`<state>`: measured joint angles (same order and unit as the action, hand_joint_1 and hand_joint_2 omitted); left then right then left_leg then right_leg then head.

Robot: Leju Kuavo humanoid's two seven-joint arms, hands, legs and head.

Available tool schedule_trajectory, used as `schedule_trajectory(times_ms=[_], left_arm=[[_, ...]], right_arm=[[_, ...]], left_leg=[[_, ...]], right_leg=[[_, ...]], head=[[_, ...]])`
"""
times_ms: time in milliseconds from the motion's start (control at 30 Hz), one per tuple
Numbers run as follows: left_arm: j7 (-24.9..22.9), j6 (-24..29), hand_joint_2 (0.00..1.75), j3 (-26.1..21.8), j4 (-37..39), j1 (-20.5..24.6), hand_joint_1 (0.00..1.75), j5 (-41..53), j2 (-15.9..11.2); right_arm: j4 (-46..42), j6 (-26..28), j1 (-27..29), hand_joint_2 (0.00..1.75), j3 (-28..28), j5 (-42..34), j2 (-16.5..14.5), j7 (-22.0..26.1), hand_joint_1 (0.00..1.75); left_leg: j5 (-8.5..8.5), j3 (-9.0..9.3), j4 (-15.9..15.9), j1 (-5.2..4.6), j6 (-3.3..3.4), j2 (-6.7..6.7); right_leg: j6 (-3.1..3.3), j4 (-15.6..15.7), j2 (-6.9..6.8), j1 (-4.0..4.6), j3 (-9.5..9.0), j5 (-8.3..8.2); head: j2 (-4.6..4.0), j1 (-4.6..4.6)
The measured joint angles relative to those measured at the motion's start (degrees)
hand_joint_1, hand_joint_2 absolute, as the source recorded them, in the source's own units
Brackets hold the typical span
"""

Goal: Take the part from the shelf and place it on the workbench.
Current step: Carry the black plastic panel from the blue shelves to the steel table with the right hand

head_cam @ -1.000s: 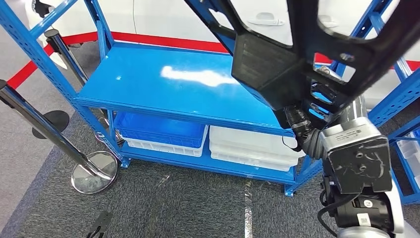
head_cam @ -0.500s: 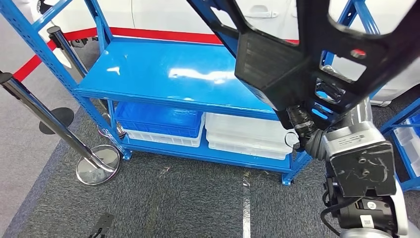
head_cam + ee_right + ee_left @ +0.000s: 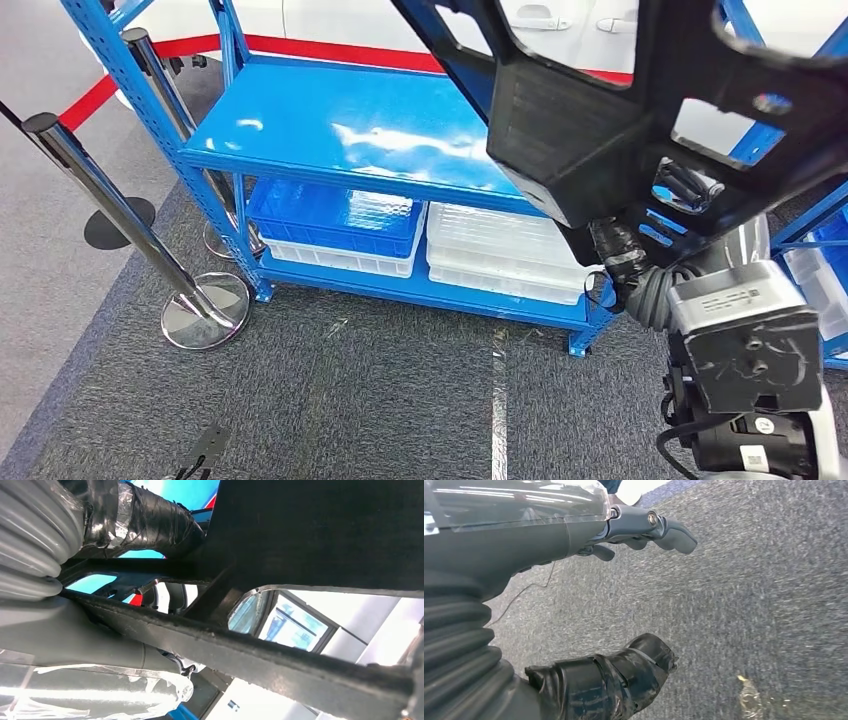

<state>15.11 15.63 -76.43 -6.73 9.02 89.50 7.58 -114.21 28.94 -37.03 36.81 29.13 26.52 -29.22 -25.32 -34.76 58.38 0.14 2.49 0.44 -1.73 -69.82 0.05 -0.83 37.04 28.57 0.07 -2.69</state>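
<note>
Head view. A large black plastic part (image 3: 600,120), a ribbed block with open framed struts, is carried high at 1 o'clock, clear of every surface. The right robot hand (image 3: 615,245), tape-wrapped and dark, grips it from beneath; in the right wrist view the same right robot hand (image 3: 145,520) is closed round a strut of the part (image 3: 310,540).

Left wrist view. The left robot hand (image 3: 624,595) hangs over grey carpet, thumb and fingers apart, holding nothing.

Surroundings. A blue steel shelf rack (image 3: 300,160) stands at 11 o'clock, its upper deck bare; on its lower tier sit a blue plastic crate (image 3: 335,215) and, just beside it, stacked white plastic trays (image 3: 500,255). A chrome barrier post (image 3: 120,220) rises at 9 o'clock from a round base on the carpet.

Progress. The part is off the shelf and in hand, so the pick appears complete. No worktop is recognisable, so the carry and the set-down are judged still to come. The part hides much of the forward view, so clearance on the right is hard to judge.
</note>
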Motion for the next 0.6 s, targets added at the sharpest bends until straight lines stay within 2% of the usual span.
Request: schedule_trajectory(times_ms=[67,100,133,200,233,267,333,367,400,433,467,500,533,567,600], left_arm=[[0.0,0.0,1.75,0.0,0.0,0.0,0.00,0.1,0.0],[0.1,0.0,1.75,0.0,0.0,0.0,0.00,0.1,0.0],[0.1,0.0,1.75,0.0,0.0,0.0,0.00,0.2,0.0],[0.1,0.1,1.75,0.0,0.0,-0.1,0.00,0.2,0.1],[0.1,0.1,1.75,0.0,0.0,-0.2,0.00,0.2,0.1],[0.2,0.1,1.75,0.0,0.0,-0.2,0.00,0.2,0.1],[0.8,0.2,1.75,0.0,0.0,-0.2,0.00,0.3,0.2],[1.3,0.3,1.75,0.0,0.0,-0.2,0.00,0.2,0.2],[1.9,0.3,1.75,0.0,0.0,-0.2,0.00,0.0,0.2],[2.3,0.4,1.75,0.0,0.0,-0.2,0.00,-0.2,0.2],[2.6,0.5,1.75,0.0,0.0,-0.2,0.00,-0.5,0.2],[2.7,0.5,1.75,0.0,0.0,-0.2,0.00,-0.7,0.1],[2.6,0.5,1.75,0.0,0.0,-0.2,0.00,-0.7,0.1],[2.5,0.5,1.75,0.0,0.0,-0.1,0.00,-0.8,0.1],[2.3,0.6,1.75,-0.1,0.0,-0.1,0.00,-0.8,0.1]], right_arm=[[0.0,0.0,-0.3,1.75,0.0,0.0,0.1,0.0,1.75],[-0.1,0.0,-0.4,1.75,0.0,0.0,0.1,0.0,1.75],[-0.1,0.0,-0.5,1.75,0.0,0.0,0.1,0.0,1.75],[-0.2,0.0,-0.6,1.75,0.0,0.0,0.2,0.0,1.75],[-0.2,0.0,-0.7,1.75,0.0,-0.1,0.2,0.0,1.75],[-0.2,0.0,-0.7,1.75,0.0,-0.3,0.2,0.0,1.75],[-0.2,0.0,-0.8,1.75,0.0,-1.1,0.2,0.0,1.75],[-0.2,0.0,-0.9,1.75,0.0,-1.6,0.2,0.0,1.75],[-0.2,0.0,-0.9,1.75,0.0,-2.1,0.2,0.0,1.75],[-0.2,0.1,-0.8,1.75,0.0,-2.4,0.2,0.0,1.75],[-0.2,0.1,-0.8,1.75,0.0,-2.7,0.2,0.1,1.75],[-0.2,0.2,-0.8,1.75,0.0,-2.8,0.2,0.1,1.75],[-0.2,0.2,-0.8,1.75,0.0,-2.9,0.2,0.2,1.75],[-0.4,0.2,-0.9,1.75,0.0,-2.9,0.2,0.2,1.75],[-0.5,0.1,-0.9,1.75,0.0,-2.8,0.2,0.2,1.75]], left_leg=[[0.42,-1.10,0.8,-0.13,-0.43,-0.07],[0.70,-1.43,1.0,-0.16,-0.75,-0.09],[1.07,-1.69,1.1,-0.17,-1.10,-0.12],[1.47,-2.12,1.1,-0.06,-1.83,-0.22],[0.71,-2.61,1.7,0.02,-2.15,-0.29],[-0.97,-3.36,3.3,0.09,-2.44,-0.36],[-5.83,-5.44,9.3,0.26,-2.92,-0.40],[-7.57,-6.37,12.8,0.31,-3.12,-0.40],[-8.12,-6.83,15.4,0.37,-3.29,-0.39],[-7.53,-6.53,16.4,0.45,-3.42,-0.39],[-6.08,-5.19,15.2,0.53,-3.48,-0.39],[-4.47,-2.94,12.3,0.60,-3.48,-0.38],[-3.68,-0.32,8.4,0.63,-3.41,-0.40],[-3.42,2.10,4.7,0.52,-3.29,-0.44],[-3.71,3.64,2.1,0.41,-3.10,-0.49]], right_leg=[[0.27,7.1,0.06,0.15,-4.86,-0.36],[0.48,9.3,0.11,0.32,-6.06,0.03],[0.75,10.3,0.14,0.56,-6.38,0.32],[1.58,10.7,0.06,0.50,-5.77,-0.44],[2.06,10.9,-0.02,0.40,-5.39,-0.96],[2.51,11.1,-0.11,0.24,-4.91,-1.47],[3.02,11.2,-0.20,0.22,-3.77,-2.36],[3.11,11.2,-0.22,0.23,-3.16,-2.76],[3.11,11.1,-0.25,0.23,-2.57,-3.17],[3.04,11.0,-0.26,0.23,-1.99,-3.56],[2.93,10.9,-0.25,0.19,-1.45,-3.90],[2.75,10.7,-0.23,0.15,-1.01,-4.18],[2.51,10.6,-0.22,0.15,-0.66,-4.43],[2.23,10.4,-0.26,0.18,-0.41,-4.64],[1.89,10.4,-0.33,0.23,-0.26,-4.87]], head=[[0.00,-0.04],[0.00,-0.03],[0.00,-0.07],[0.00,-0.01],[0.00,-0.07],[0.00,-0.12],[0.00,-0.28],[0.00,-0.32],[0.00,-0.33],[0.00,-0.32],[0.00,-0.34],[0.00,-0.35],[0.00,-0.35],[0.00,-0.32],[0.00,-0.30]])
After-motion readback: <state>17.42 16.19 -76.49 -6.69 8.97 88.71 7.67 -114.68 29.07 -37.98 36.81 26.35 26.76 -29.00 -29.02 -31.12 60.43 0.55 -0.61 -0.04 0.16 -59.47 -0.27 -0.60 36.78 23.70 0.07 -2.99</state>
